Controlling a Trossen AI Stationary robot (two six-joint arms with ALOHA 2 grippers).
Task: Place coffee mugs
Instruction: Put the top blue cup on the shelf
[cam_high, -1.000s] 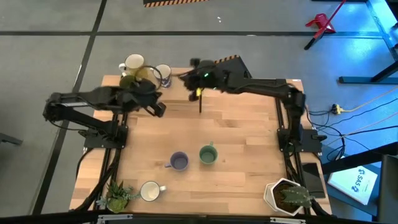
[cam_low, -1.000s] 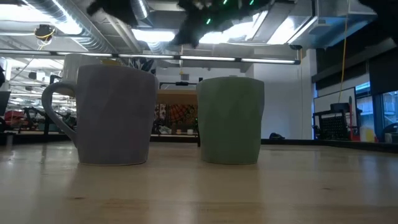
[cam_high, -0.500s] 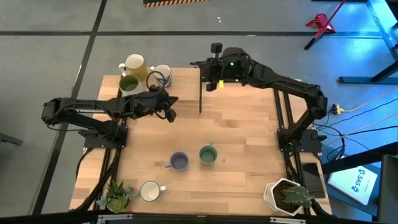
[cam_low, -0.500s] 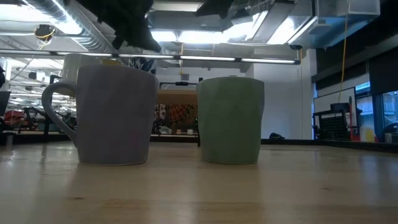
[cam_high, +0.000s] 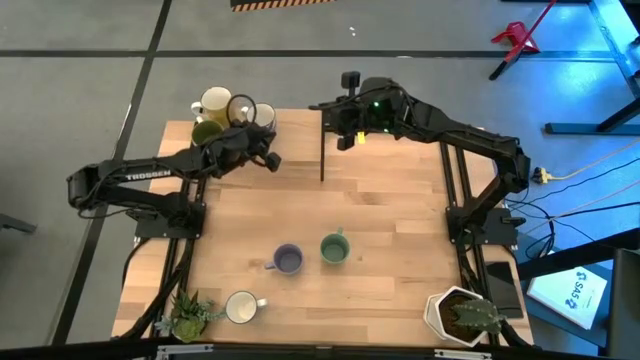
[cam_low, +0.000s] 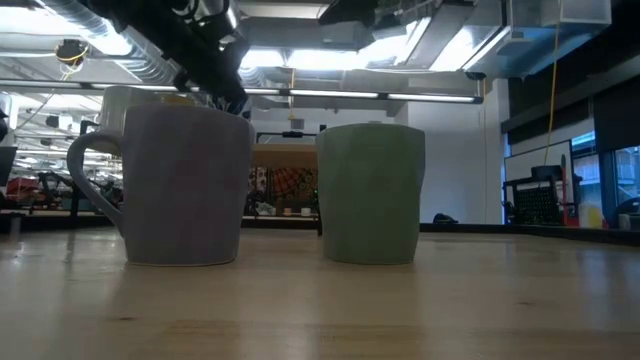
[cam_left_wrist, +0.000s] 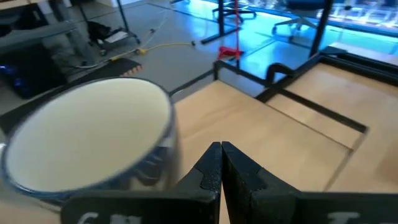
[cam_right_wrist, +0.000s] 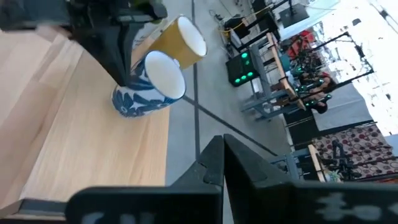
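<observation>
A white mug with blue pattern (cam_high: 263, 114) stands at the table's far left corner beside a pale yellow mug (cam_high: 214, 100) and an olive green mug (cam_high: 205, 131). My left gripper (cam_high: 271, 160) is shut, just on the near side of the blue-patterned mug (cam_left_wrist: 87, 146). My right gripper (cam_high: 335, 118) is shut and hovers at the far edge, to the right of that mug (cam_right_wrist: 149, 87). A purple-blue mug (cam_high: 288, 260) and a sage green mug (cam_high: 335, 248) stand upright mid-table. A white mug (cam_high: 242, 307) stands near the near edge. My left gripper has its shut fingers (cam_left_wrist: 211, 165) close beside the blue-patterned mug's wall (cam_left_wrist: 171, 158). I cannot tell whether they touch it.
A thin black upright post (cam_high: 322, 150) stands between the two grippers. A small plant (cam_high: 186, 316) sits at the near left corner and a white plant pot (cam_high: 461, 316) at the near right. Bare wood lies between the far mugs and the mid-table pair.
My left gripper has moved right and then toward the far edge, up to the blue-patterned mug. My right gripper has drawn away from the mugs toward the table's right, along the far edge.
</observation>
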